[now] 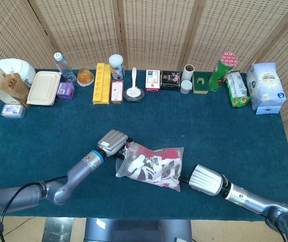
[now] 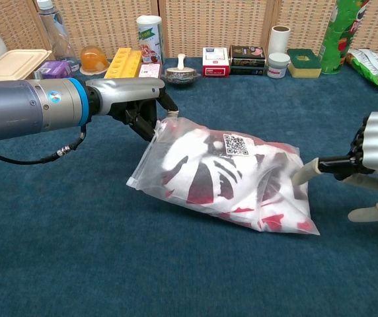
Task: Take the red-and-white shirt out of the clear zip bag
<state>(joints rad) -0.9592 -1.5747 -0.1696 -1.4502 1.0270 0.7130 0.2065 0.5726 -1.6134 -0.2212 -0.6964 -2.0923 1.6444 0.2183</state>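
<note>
zip bag (image 2: 228,178) between both hands

A long table covered in dark teal carpet-like cloth (image 1: 43,131) is backed by folding woven-rattan screen panels in wooden frames (image 1: 154,30).

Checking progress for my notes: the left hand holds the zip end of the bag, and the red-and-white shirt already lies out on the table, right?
Not quite. The left hand does hold the zip end, but the red-and-white shirt is inside the clear zip bag, as the chest view shows.
</note>
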